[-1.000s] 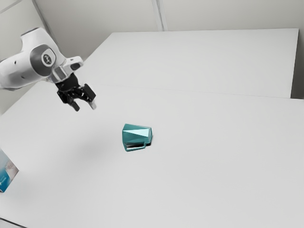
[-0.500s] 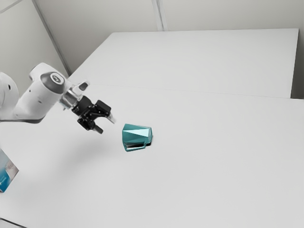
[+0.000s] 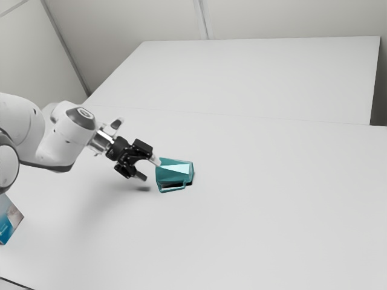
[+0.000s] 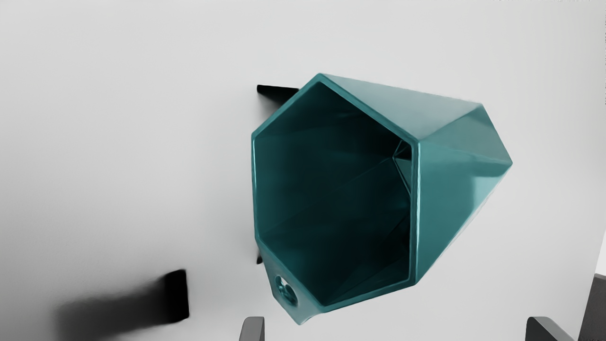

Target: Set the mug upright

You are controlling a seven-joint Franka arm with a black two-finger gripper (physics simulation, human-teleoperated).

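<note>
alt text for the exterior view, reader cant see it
A teal mug lies on its side on a white table, its mouth toward the open black gripper of a white arm reaching from the exterior view's left. A printed box sits at that edge.

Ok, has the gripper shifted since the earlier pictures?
Yes: the gripper, jaws apart, has moved lower and toward the exterior view's right, nearer the mug, which lies unmoved on the table.
</note>
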